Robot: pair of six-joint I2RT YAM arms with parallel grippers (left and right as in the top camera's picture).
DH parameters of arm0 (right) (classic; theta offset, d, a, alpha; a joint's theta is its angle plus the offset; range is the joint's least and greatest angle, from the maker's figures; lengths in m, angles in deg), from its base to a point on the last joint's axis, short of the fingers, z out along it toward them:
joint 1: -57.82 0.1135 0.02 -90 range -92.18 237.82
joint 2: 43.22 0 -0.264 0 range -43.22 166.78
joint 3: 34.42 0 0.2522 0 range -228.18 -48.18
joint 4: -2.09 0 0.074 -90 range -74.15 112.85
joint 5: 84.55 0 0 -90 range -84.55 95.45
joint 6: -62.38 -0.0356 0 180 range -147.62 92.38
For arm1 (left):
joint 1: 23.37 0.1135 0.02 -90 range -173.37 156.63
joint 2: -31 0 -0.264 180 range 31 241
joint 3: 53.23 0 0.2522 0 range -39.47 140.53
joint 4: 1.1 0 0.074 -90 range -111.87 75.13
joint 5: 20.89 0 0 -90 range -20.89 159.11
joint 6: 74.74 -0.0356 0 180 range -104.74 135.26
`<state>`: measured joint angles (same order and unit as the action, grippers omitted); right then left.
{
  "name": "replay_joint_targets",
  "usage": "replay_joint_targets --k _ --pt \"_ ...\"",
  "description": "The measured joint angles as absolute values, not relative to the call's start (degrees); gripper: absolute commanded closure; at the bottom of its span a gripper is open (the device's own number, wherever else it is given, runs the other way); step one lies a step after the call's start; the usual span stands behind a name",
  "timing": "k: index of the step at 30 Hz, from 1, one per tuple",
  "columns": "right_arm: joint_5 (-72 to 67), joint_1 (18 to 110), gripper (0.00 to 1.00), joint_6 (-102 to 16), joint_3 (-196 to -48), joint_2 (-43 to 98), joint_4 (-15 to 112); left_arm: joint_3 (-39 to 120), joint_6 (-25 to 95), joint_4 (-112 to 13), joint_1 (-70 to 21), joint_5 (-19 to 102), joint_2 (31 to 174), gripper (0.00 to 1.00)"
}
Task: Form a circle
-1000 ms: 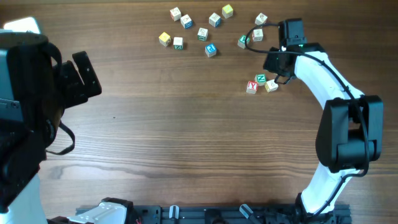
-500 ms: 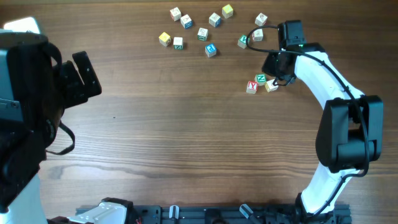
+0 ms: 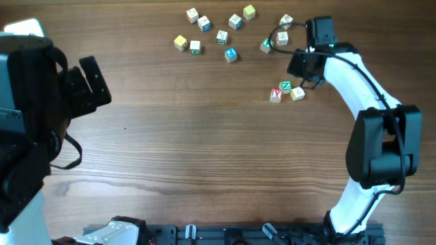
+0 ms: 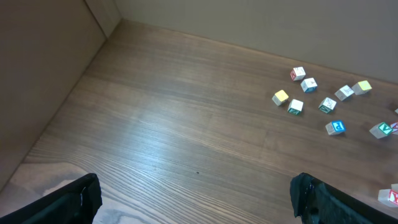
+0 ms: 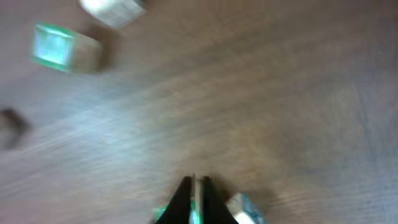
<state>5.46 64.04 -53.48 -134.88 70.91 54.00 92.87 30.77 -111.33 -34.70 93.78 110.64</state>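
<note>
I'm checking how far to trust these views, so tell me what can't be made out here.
Right wrist view: blur makes the green-print cube unreadable; the top edge cuts off a pale cube.
Overhead: print on the three-cube cluster's pale cube is too small to read.
Left wrist view: the right edge cuts off a red-print cube.

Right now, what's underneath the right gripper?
Blurry wood table, with a letter cube either side of the right gripper's fingertips. Overhead, its own body covers the spot directly beneath.
</note>
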Motion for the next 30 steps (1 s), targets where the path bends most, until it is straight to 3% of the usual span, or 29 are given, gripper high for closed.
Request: replay_joint_targets --k 4,7,19,25,30 --pt "-1.12 64.04 0.46 -50.27 -141.24 70.89 55.12 92.87 30.77 -111.33 -34.7 93.8 110.64 0.0" --pt "-4.58 64.43 0.31 -49.42 -144.15 70.84 54.94 92.87 30.77 -111.35 -34.7 93.78 110.64 0.0" --pt "-6.0 68.3 0.19 -52.37 -149.65 75.92 47.42 92.87 30.77 -111.33 -34.7 93.8 110.64 0.0" --pt "-9.06 70.27 0.2 -54.4 -166.42 90.36 49.0 92.87 30.77 -111.33 -34.7 93.8 110.64 0.0" --pt "-9.67 76.58 0.25 -55.3 -169.98 94.28 45.02 92.87 30.77 -111.35 -34.7 93.78 110.64 0.0"
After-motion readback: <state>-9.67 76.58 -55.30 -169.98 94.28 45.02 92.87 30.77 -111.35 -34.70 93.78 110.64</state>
